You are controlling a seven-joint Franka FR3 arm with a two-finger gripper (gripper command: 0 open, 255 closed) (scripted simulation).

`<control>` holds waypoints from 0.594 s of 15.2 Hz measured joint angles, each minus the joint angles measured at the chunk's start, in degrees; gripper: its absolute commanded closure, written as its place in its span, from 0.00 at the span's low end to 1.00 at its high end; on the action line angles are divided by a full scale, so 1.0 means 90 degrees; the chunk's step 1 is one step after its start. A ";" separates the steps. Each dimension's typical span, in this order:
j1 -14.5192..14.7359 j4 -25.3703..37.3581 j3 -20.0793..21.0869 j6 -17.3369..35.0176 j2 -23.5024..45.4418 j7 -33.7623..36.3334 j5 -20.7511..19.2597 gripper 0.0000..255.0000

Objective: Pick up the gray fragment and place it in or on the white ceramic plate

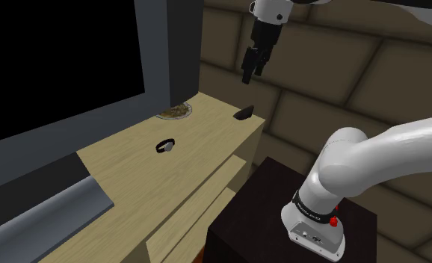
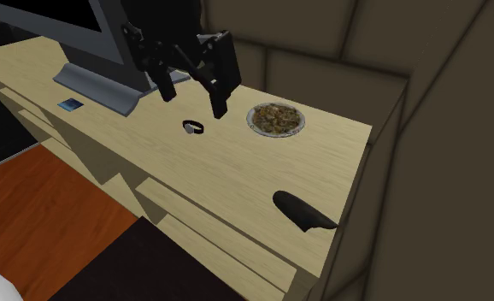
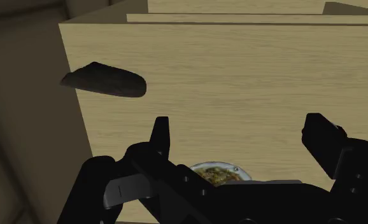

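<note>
The plate [image 1: 175, 113] sits half hidden behind the television [image 1: 65, 67], at its five o'clock corner. The gripper [image 3: 240, 127] covers most of the plate in the wrist view.

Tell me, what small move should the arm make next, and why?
Probably swing the gripper sideways until it hangs over the dark fragment. It is open, empty and high above the table near the plate, while the fragment lies apart at the tabletop's edge.
</note>
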 measured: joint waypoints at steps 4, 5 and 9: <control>0.0119 -0.0223 -0.0269 0.0181 0.0090 -0.0741 -0.0282 0.00; 0.0177 -0.0342 -0.0371 0.0287 0.0130 -0.1065 -0.0403 0.00; 0.0353 -0.0801 -0.0893 0.0733 0.0295 -0.2499 -0.0994 0.00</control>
